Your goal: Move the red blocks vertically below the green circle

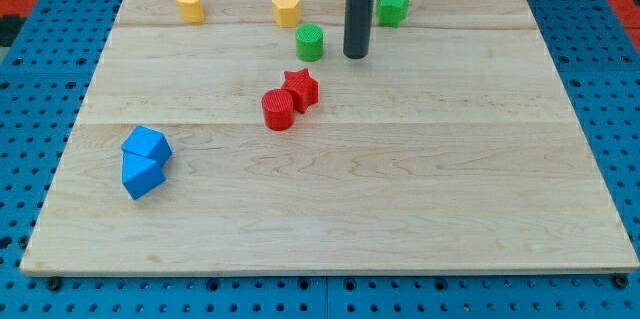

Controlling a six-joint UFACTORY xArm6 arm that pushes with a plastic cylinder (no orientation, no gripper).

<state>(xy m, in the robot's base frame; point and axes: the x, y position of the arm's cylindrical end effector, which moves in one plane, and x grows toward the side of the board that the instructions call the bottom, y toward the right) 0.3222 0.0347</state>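
Observation:
A green circle block stands near the view's top, left of centre. Below it sit two red blocks touching each other: a red star and a red cylinder to its lower left. My dark rod comes down from the view's top, and my tip rests on the board just right of the green circle. The tip is above and to the right of the red star, apart from it.
A green star block lies at the top, right of the rod. Two yellow blocks lie along the top. Two blue blocks touch each other at the left. The wooden board sits on a blue pegboard.

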